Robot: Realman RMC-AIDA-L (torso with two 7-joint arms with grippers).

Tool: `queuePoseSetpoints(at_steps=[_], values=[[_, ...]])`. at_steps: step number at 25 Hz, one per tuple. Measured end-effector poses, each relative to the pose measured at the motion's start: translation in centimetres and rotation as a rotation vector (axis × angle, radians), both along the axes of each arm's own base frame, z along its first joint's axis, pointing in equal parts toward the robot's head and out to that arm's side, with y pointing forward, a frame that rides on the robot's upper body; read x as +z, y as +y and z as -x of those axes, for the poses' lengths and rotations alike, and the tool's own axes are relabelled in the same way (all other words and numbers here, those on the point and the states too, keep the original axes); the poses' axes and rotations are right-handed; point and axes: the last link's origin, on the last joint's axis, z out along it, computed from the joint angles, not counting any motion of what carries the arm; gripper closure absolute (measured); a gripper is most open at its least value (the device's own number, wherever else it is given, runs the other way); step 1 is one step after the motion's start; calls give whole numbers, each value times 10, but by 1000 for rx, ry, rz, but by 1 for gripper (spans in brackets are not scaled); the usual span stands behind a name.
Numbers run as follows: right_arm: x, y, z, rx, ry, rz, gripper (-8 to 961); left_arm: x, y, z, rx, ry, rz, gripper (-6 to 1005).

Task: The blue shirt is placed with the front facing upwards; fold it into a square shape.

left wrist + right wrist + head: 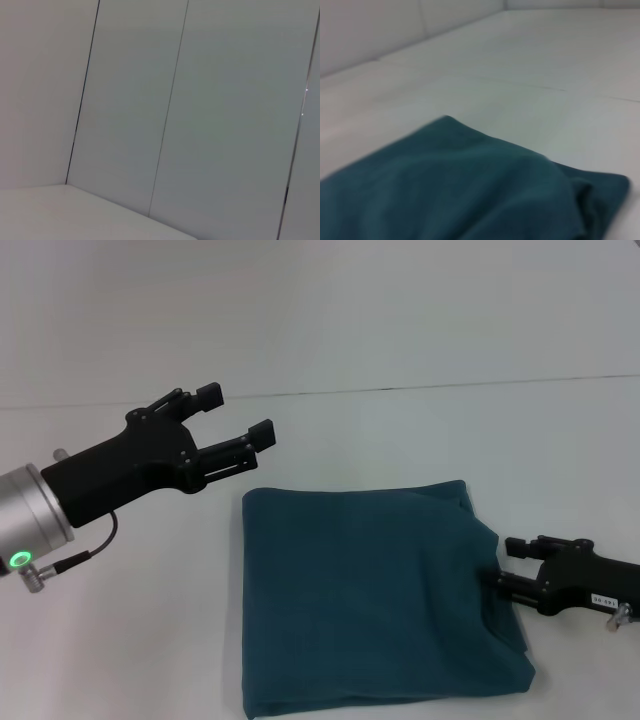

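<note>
The blue shirt (370, 595) lies folded into a rough square on the white table (420, 430), with no lettering showing. Its right edge is a little bunched. My right gripper (503, 565) sits low at that right edge, open, fingertips just against the cloth and nothing clearly pinched. My left gripper (237, 412) hovers open above the table, past the shirt's far left corner, holding nothing. The right wrist view looks across the blue shirt (470, 190) from close up; no fingers show there.
The white table stretches beyond the shirt to a pale wall (320, 310) at the back. The left wrist view shows only wall panels (200, 110) and a strip of table (45, 215).
</note>
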Motion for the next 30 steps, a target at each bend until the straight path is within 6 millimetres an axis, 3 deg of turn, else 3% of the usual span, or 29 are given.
queuePoseSetpoints(at_steps=[5,11,20,26,30], values=[[11,5,1,2,36,-78,331,-1,0,-1,-4,0,0,49],[14,7,17,72,106,-78,330,-2,-1,-1,-5,1,3,49],[-9,6,32,119,126,28,331,-1,-2,-1,-7,-12,4,50],[-25,3,23,74,69,65,330,-1,-2,-1,-11,-14,3,49],[-26,0,17,53,54,61,327,-2,-2,-1,-9,-15,6,49]])
